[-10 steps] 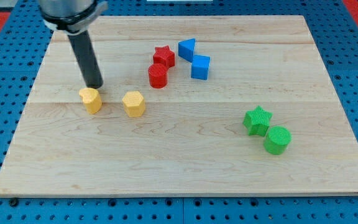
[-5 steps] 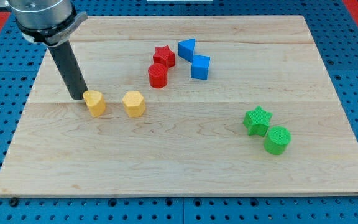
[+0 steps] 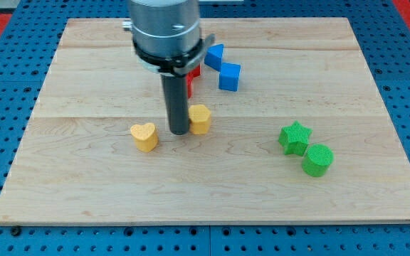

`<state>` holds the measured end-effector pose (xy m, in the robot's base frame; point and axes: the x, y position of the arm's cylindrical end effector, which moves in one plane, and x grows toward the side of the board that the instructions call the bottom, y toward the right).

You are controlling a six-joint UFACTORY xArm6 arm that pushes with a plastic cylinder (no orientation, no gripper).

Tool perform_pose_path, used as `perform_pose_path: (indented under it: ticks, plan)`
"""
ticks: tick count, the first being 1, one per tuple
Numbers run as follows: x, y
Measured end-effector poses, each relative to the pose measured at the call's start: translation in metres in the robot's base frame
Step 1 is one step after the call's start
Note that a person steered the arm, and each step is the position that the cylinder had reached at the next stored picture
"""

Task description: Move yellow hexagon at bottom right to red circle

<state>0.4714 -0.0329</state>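
The yellow hexagon (image 3: 201, 119) sits near the board's middle. My tip (image 3: 179, 132) touches its left side. The rod and arm body hide most of the red circle (image 3: 190, 86) and the red star (image 3: 195, 70) just above the hexagon; only slivers of red show to the rod's right. A yellow heart (image 3: 144, 136) lies to the lower left of my tip, apart from it.
A blue triangle (image 3: 214, 55) and a blue cube (image 3: 229, 76) sit up and right of the rod. A green star (image 3: 295, 137) and a green cylinder (image 3: 317, 159) sit together at the right. The wooden board (image 3: 376, 78) lies on a blue pegboard.
My tip has swept right from the board's left side. The yellow heart has moved right and down. The yellow hexagon has moved right, closer to the red circle.
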Motion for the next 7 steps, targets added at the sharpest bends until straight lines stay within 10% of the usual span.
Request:
perform_pose_path:
  ticks: [7]
  plan:
    - [-0.016, 0.049]
